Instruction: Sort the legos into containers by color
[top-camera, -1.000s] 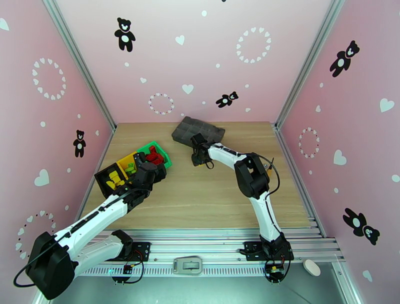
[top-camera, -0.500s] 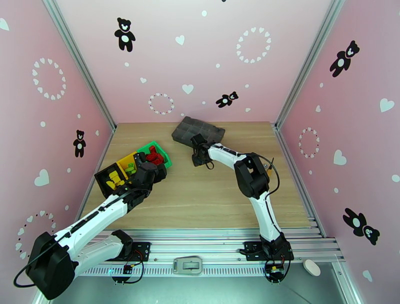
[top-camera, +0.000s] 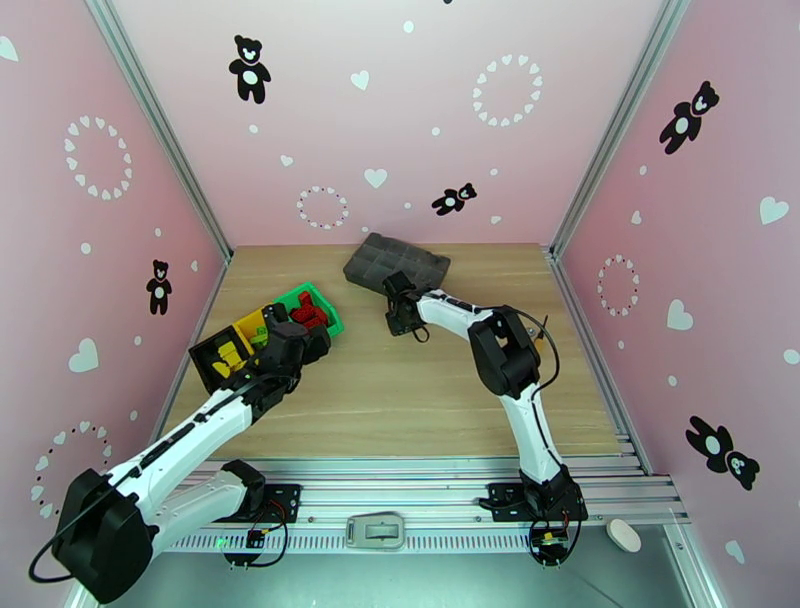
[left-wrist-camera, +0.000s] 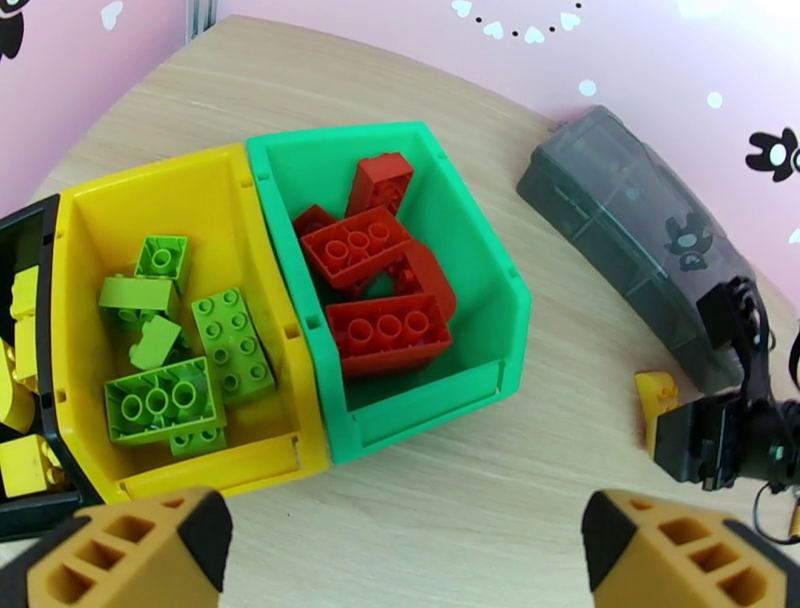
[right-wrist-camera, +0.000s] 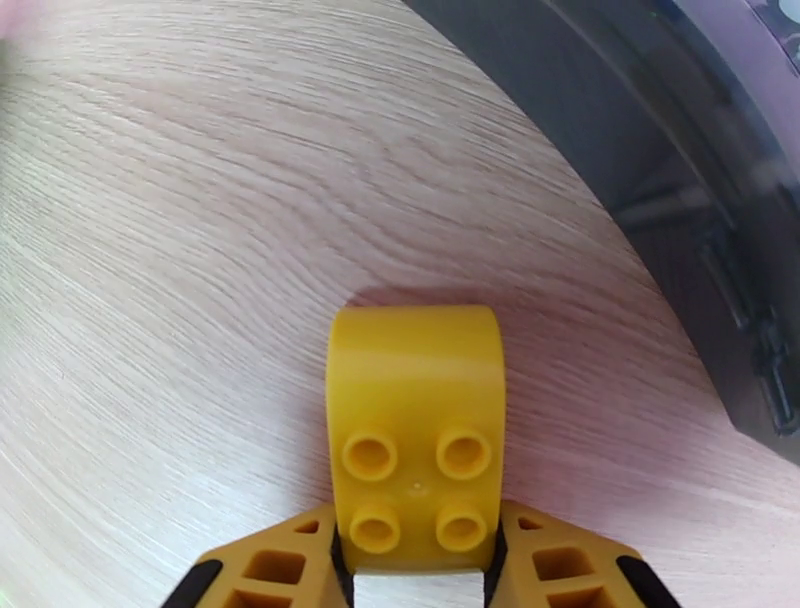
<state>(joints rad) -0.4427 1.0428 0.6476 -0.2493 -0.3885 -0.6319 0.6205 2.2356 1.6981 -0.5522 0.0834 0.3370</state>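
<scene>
Pinching a yellow brick (right-wrist-camera: 418, 400) beside the grey tray (left-wrist-camera: 620, 210), far from its bin.
On the left, the black bin (left-wrist-camera: 28, 250) holds yellow pieces, the yellow bin (left-wrist-camera: 200, 180) holds green bricks (left-wrist-camera: 158, 400) and the green bin (left-wrist-camera: 480, 300) holds red bricks (left-wrist-camera: 385, 335). The left end effector (left-wrist-camera: 400, 555) hangs released above them. Further right, the right end effector (right-wrist-camera: 418, 540) is clenched on just the near end of the yellow brick, which lies on the table (left-wrist-camera: 480, 520). Held so shallowly, it could twist out on the lift, and the left arm blocks the way to the black bin.
</scene>
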